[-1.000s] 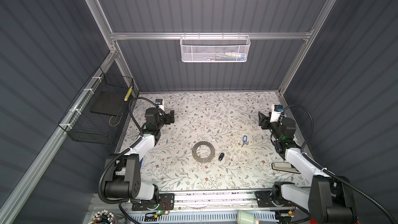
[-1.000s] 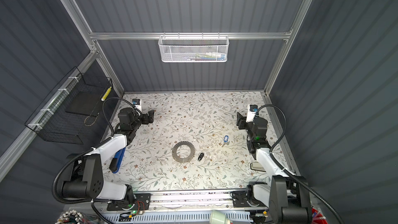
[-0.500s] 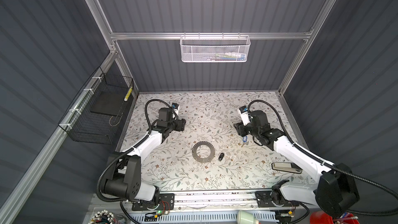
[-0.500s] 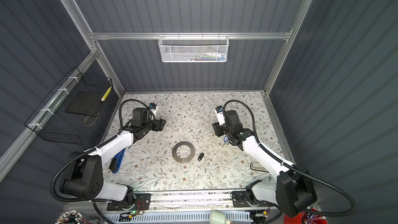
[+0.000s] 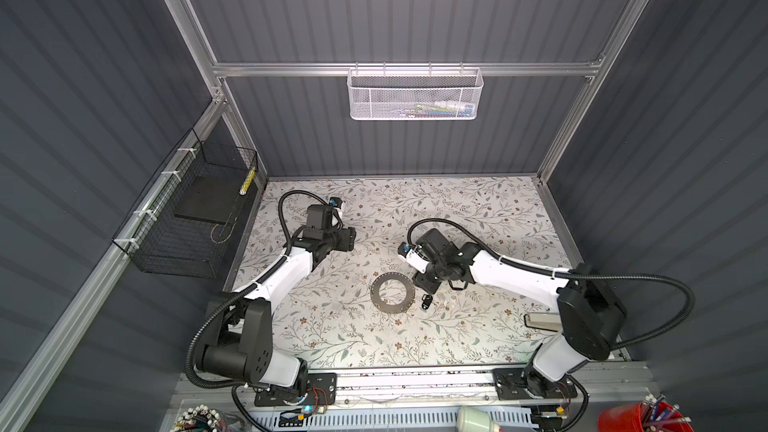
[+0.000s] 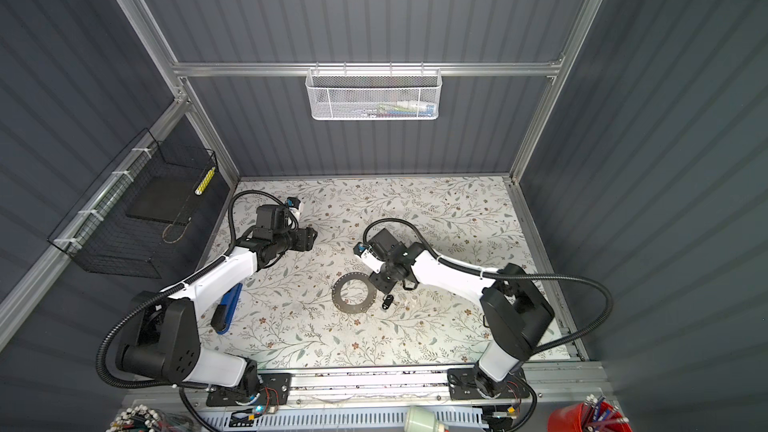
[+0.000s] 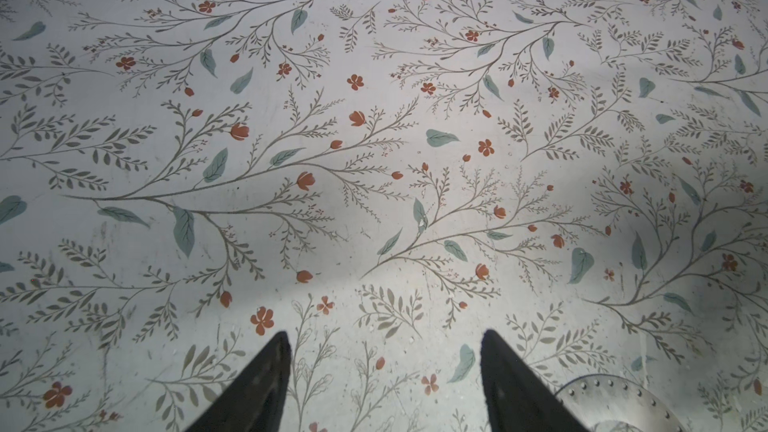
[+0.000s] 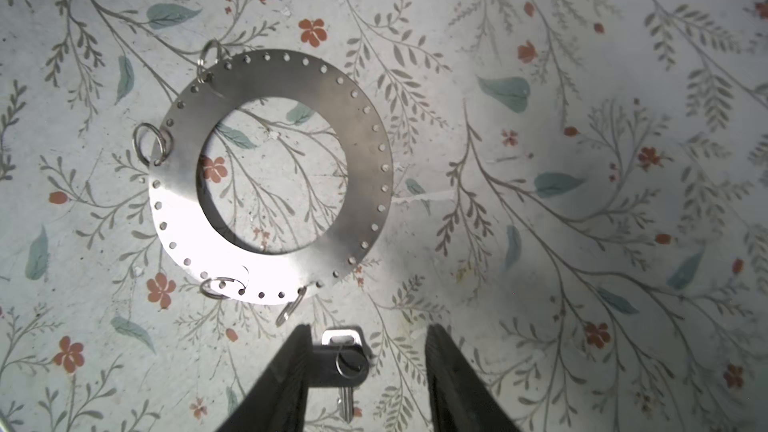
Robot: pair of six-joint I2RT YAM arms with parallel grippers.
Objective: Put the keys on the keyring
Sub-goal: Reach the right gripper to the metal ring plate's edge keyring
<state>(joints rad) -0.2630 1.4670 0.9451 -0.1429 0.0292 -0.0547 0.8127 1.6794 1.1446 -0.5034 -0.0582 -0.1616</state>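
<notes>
**Right gripper (image 8: 370, 326) is straddling the black fob key (image 8: 324, 367), just beside the keyring (image 8: 370, 176), jaws parted.**

One end of the fob is slipping out of sight behind a finger (image 8: 291, 371), so I can't tell whether they're touching. The other finger is standing well clear, and nothing is being gripped. The keyring is lying flat on the floral mat (image 5: 332, 338), with small split rings (image 8: 149, 145) hanging off its band. The left gripper (image 7: 384, 332) is sitting well apart from the keyring, beyond it and to the left. Its jaws are gaping over bare mat, and its wrist view is cutting the keyring off at a corner. In a top view a blue block (image 6: 228, 305) is peeking out from under the left arm (image 6: 216, 280), far from the keyring. Open mat is spreading along the keyring's near side.
</notes>
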